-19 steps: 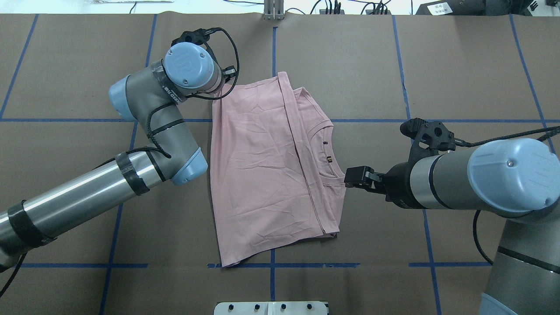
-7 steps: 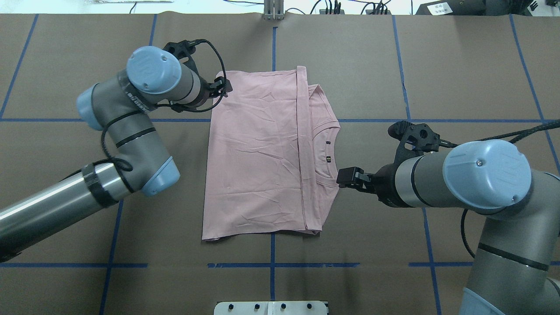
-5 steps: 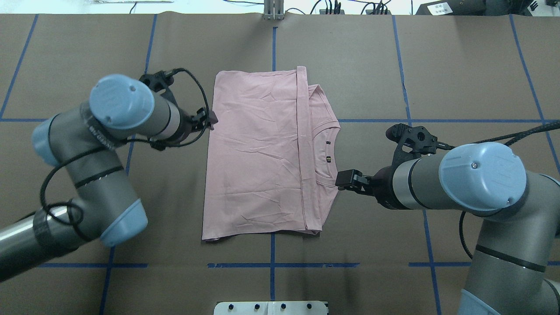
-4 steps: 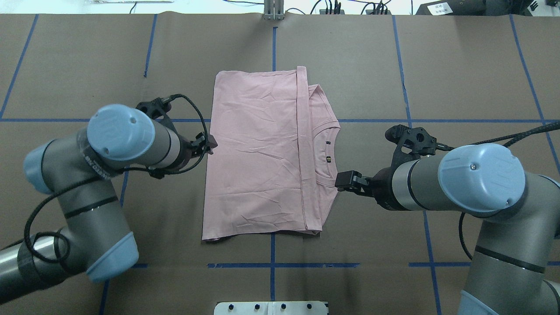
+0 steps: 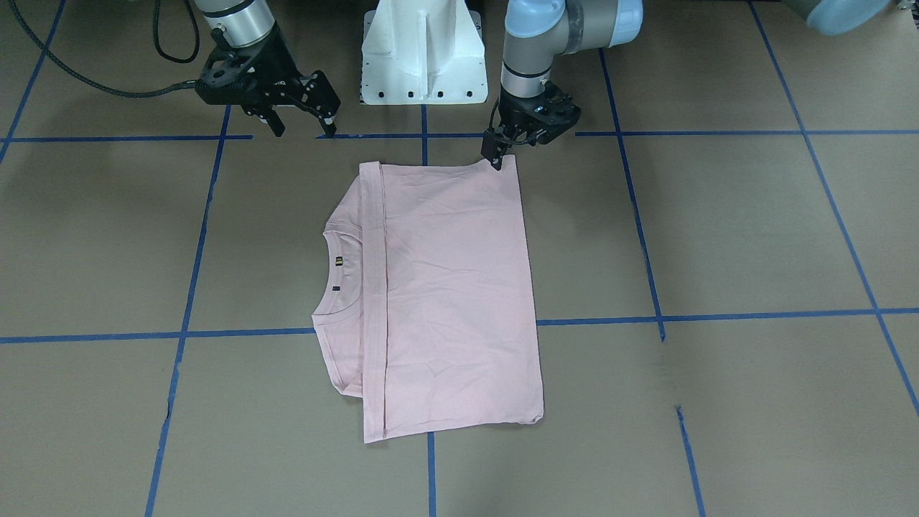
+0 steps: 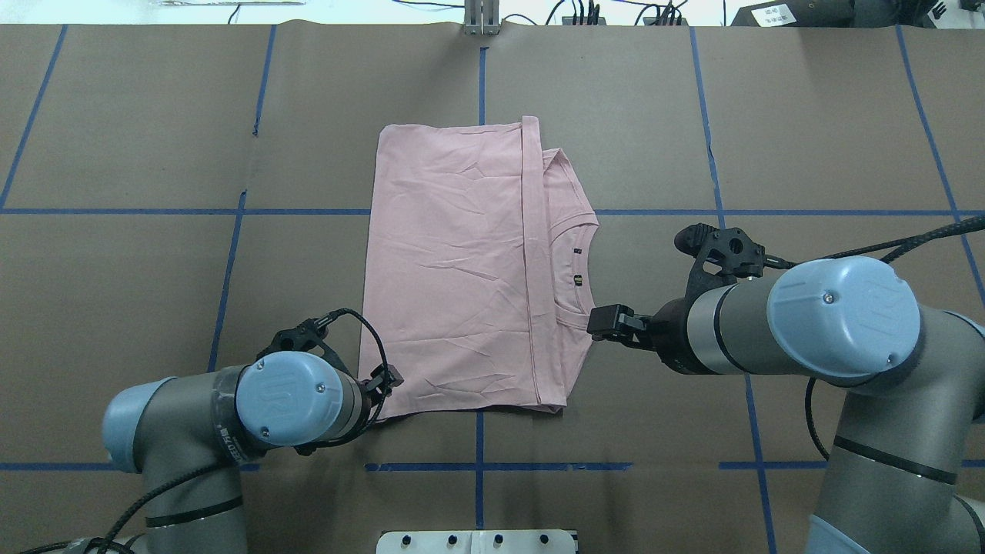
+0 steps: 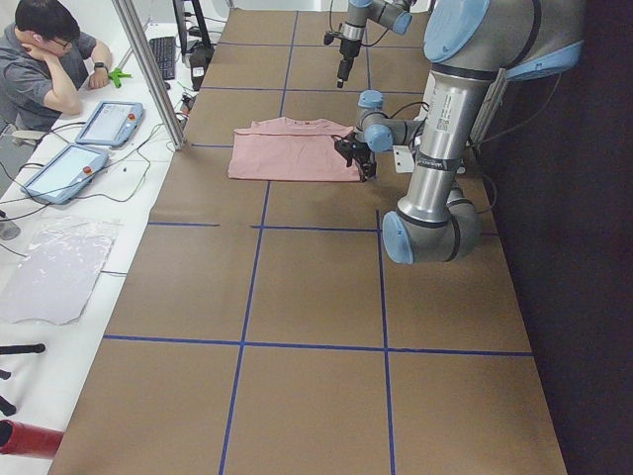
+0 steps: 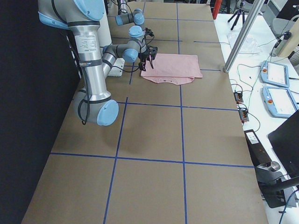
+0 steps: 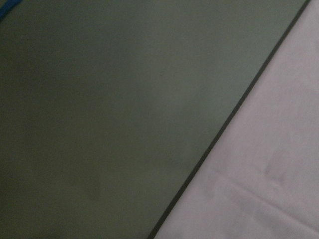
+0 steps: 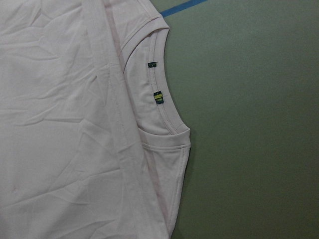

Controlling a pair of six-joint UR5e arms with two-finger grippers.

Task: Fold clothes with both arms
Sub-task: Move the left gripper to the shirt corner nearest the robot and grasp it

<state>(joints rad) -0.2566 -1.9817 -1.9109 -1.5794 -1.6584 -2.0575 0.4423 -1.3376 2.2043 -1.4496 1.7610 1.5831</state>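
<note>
Overhead exterior view shows a big brown table (image 6: 115, 138) marked into squares by blue tape lines (image 6: 477, 466). Two grey arms with light blue caps reach over it. The left arm (image 6: 288, 400) is bent low by the near left side of the shirt. The right arm (image 6: 843, 319) comes in from the other side.

A pink shirt (image 6: 454, 269) lies flat in the middle of the table, between the two arms. It is folded, with a plain side up. One long flap covers most of it, and the neck part peeks out on the side toward the right arm.

The left gripper (image 5: 496, 159) is down low, right at the shirt's near corner. Its fingers are wide open. No cloth is pinched between them. The left wrist view is blurry and shows only the shirt's edge against the table, very close.

The right gripper (image 5: 300, 129) hangs above the table by the neck side of the shirt. Its two fingers are spread wide apart and it has nothing in it.

The right wrist view looks down on the round collar (image 10: 149, 99), where two small tags (image 10: 158, 97) sit inside the neck.
</note>
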